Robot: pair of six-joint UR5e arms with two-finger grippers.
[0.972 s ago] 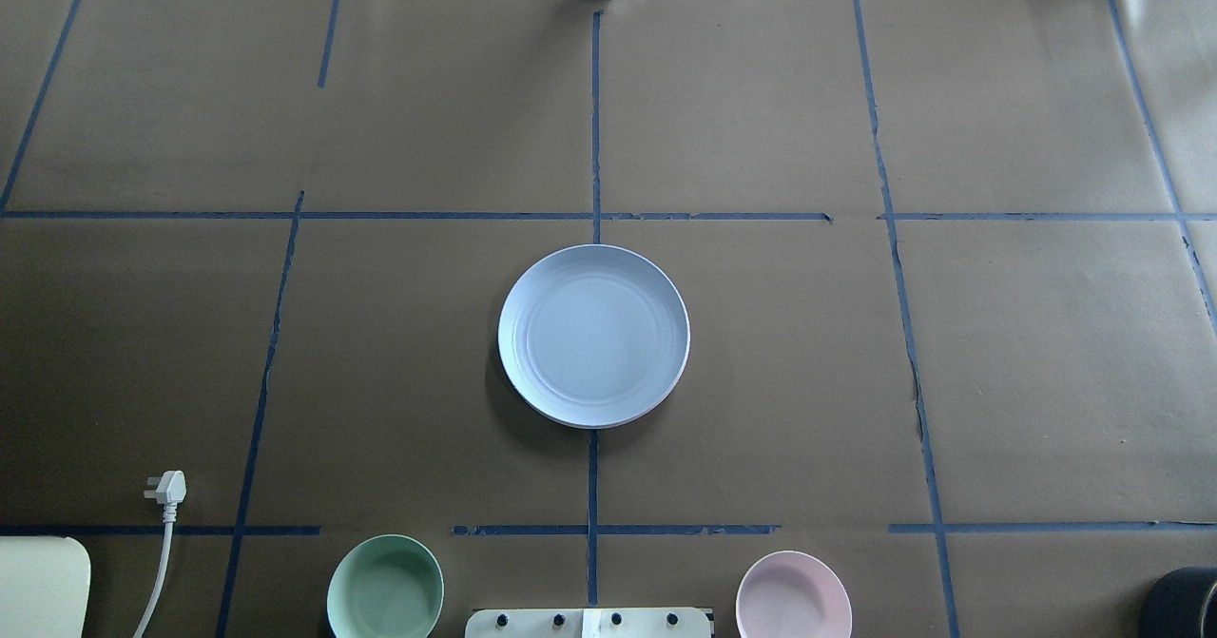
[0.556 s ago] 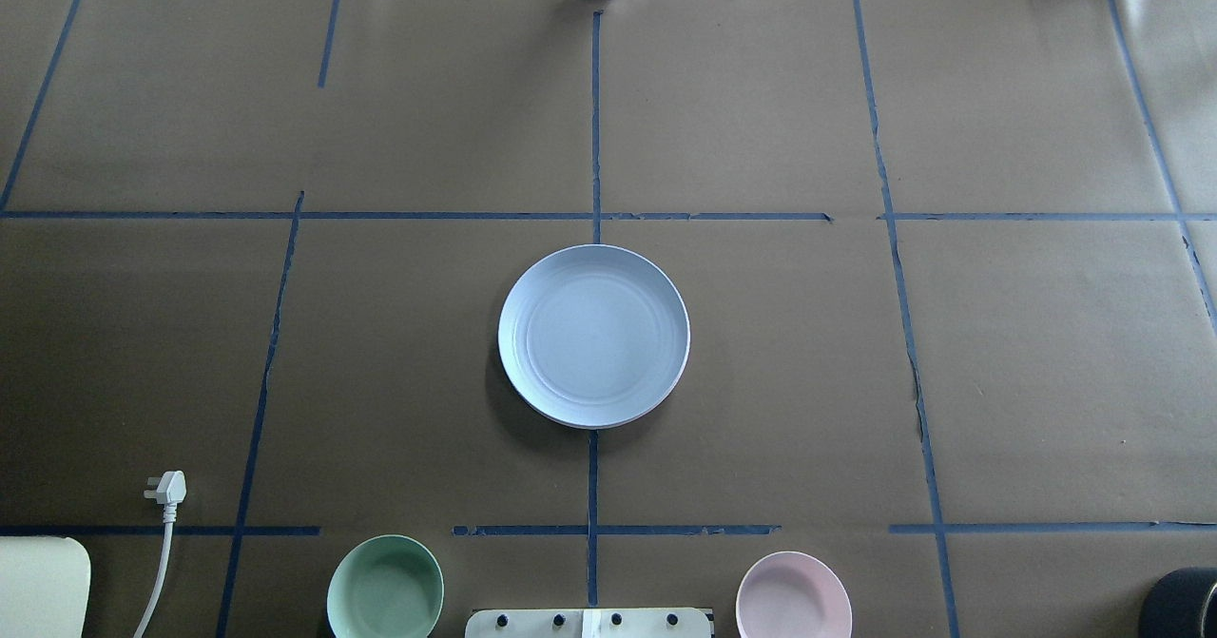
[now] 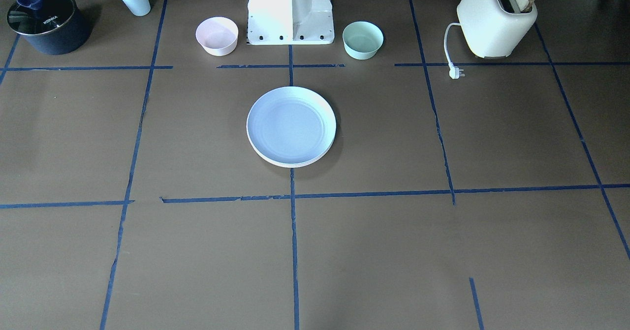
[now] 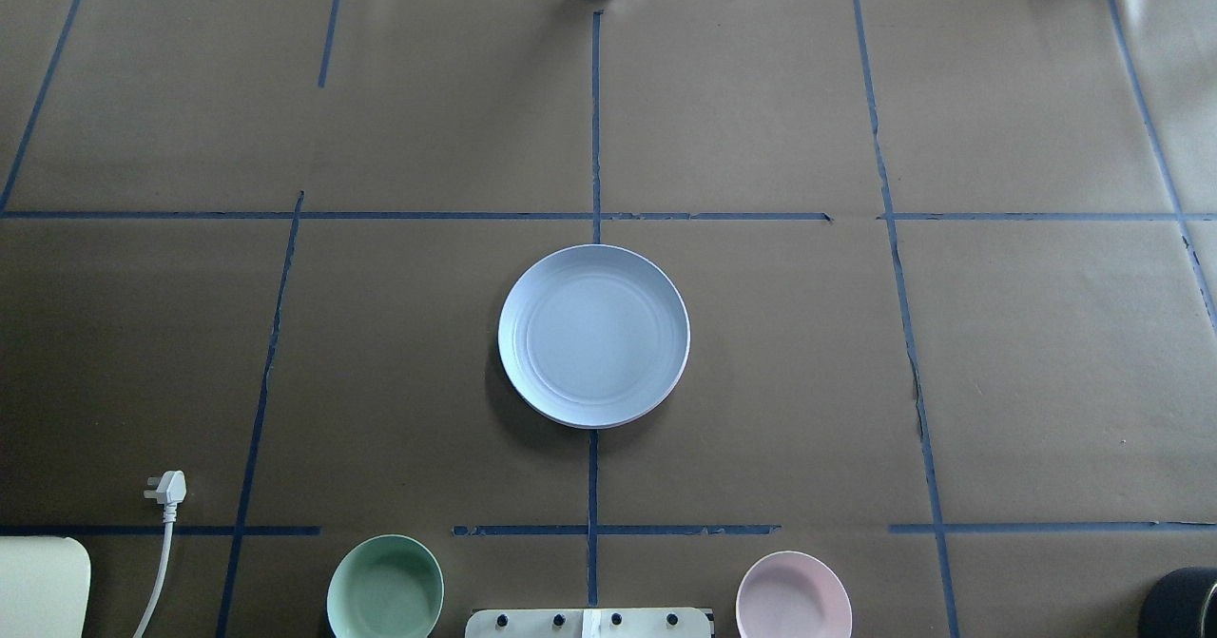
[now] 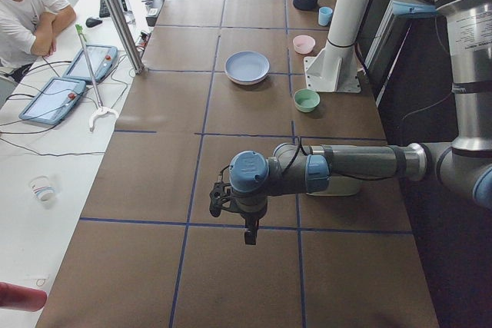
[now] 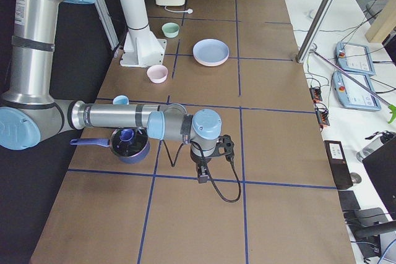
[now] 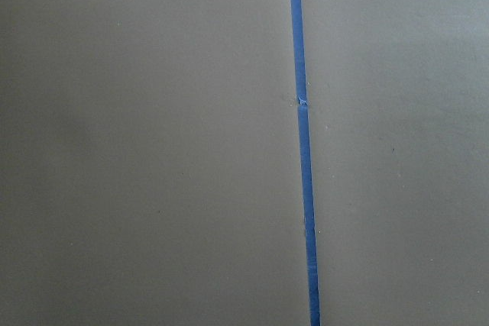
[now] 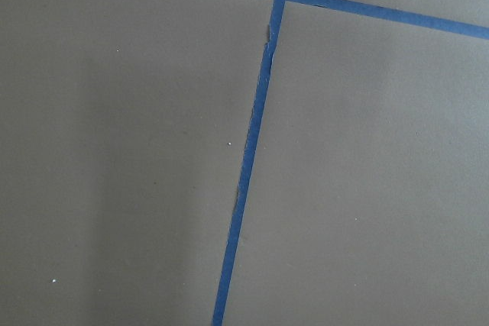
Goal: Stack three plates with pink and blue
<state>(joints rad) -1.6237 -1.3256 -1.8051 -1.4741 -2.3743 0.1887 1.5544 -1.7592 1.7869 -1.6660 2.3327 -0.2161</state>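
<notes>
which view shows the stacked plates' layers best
Exterior front-facing: under the blue plate, paler rims show along the near edge. Overhead shows mostly the blue top, with a thin sliver beneath. Both side views show the blue plate small and far. The wrist views show only table.

"KONKA" on glass lid (image 3: 40, 11) of dark pot (image 3: 61, 39).

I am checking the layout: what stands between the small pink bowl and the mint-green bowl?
The robot's white mounting base stands between the pink bowl and the mint-green bowl, clearest in the front-facing view.
</notes>
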